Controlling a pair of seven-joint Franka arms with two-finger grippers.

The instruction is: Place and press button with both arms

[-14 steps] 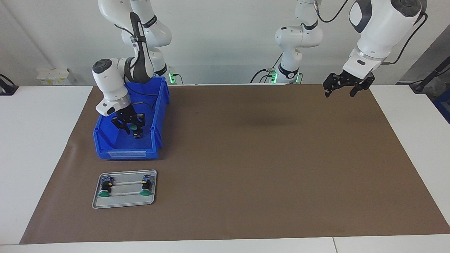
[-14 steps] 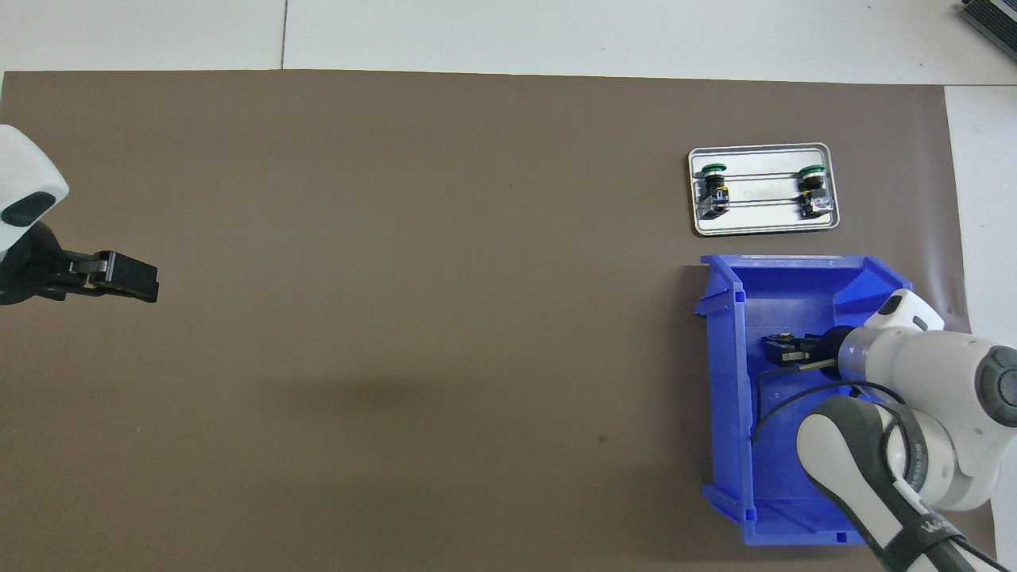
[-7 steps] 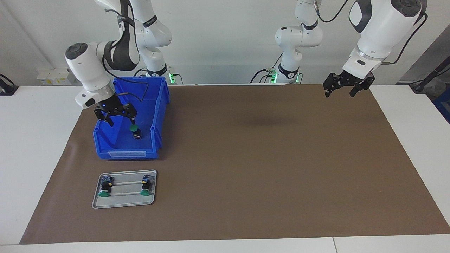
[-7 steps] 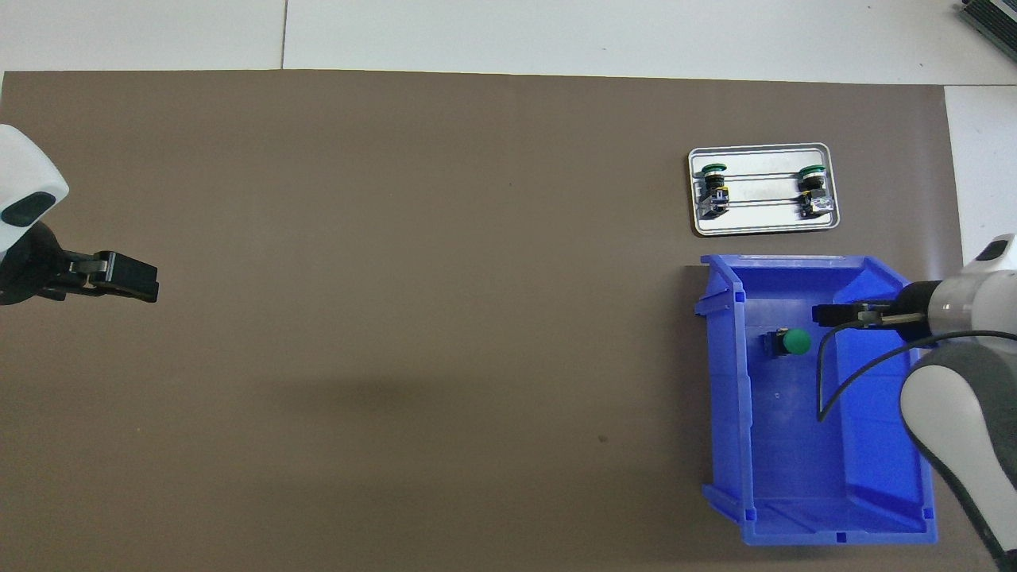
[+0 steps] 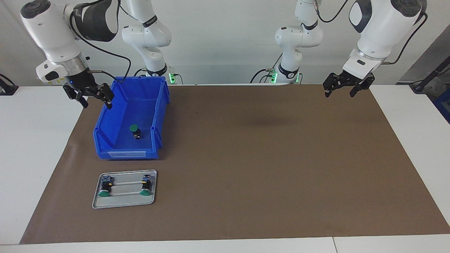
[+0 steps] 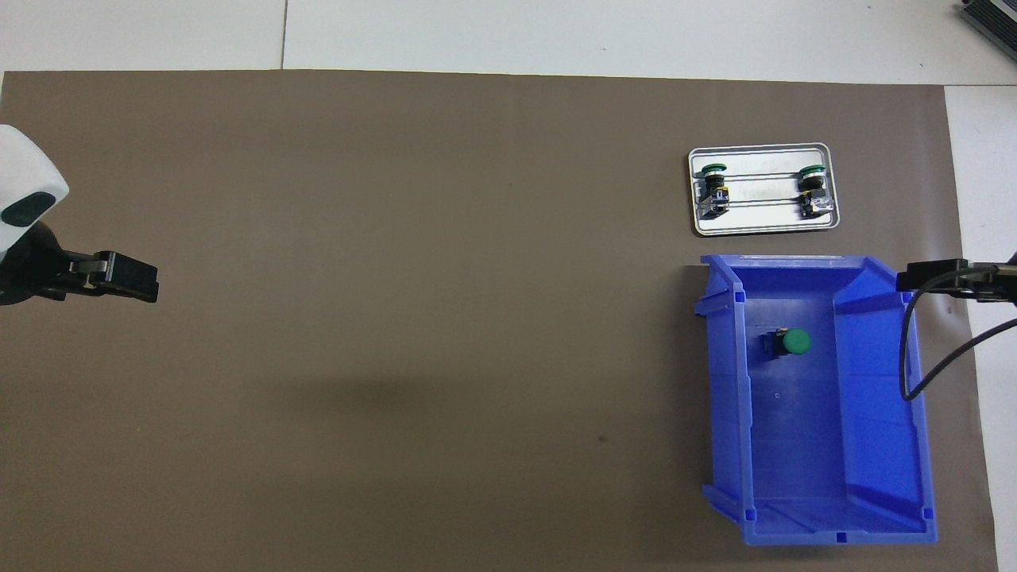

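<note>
A green-capped button [image 5: 134, 130] [image 6: 790, 342] lies in the blue bin [image 5: 161, 112] [image 6: 727, 381], on its floor at the end farther from the robots. My right gripper [image 5: 96, 104] [image 6: 906, 281] hangs open and empty, raised over the bin's wall on the side toward the right arm's end of the table. It is well clear of the button. My left gripper [image 5: 339, 94] [image 6: 147, 282] waits open and empty, up in the air over the mat's edge at the left arm's end.
A small metal tray [image 5: 124, 200] [image 6: 763, 222] lies farther from the robots than the bin. On it lie two more green-capped buttons [image 5: 104, 188] [image 5: 145, 187] side by side. A brown mat [image 5: 263, 158] covers the table.
My right gripper was low in the bin around the button; it has opened, risen and swung out over the bin's wall. The button stays on the bin floor. The left arm has not moved.
</note>
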